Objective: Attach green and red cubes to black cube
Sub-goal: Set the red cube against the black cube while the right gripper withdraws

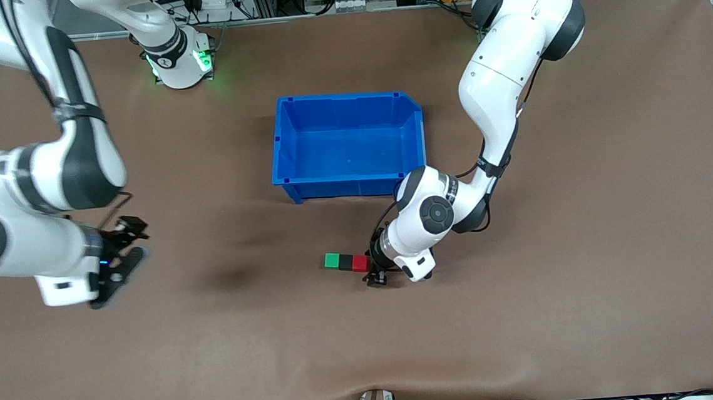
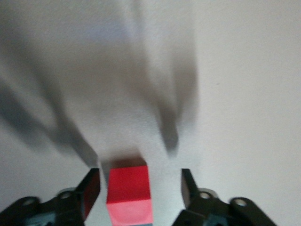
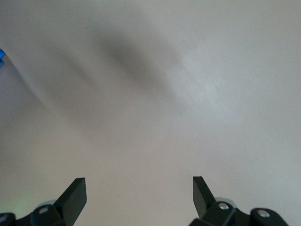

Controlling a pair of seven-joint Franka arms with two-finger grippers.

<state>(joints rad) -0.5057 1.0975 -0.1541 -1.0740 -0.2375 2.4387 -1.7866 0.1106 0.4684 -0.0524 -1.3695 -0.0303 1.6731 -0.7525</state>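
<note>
Front view: on the brown desk (image 1: 527,313) the green cube (image 1: 332,260), black cube (image 1: 346,262) and red cube (image 1: 360,263) sit in one touching row, black between the other two, nearer to the camera than the blue bin (image 1: 347,143). The left end effector (image 1: 375,276) is low at the red cube's end of the row. The right end effector (image 1: 123,257) hangs over bare desk toward the right arm's end, and that arm is moving.

Left wrist view: the left end effector (image 2: 141,188) has its fingers (image 2: 90,190) spread apart, with the red cube (image 2: 128,194) between them, close to one finger; whether it touches cannot be told.

Right wrist view: the right end effector (image 3: 140,195) has its fingers (image 3: 75,193) wide apart over plain desk (image 3: 150,94).
</note>
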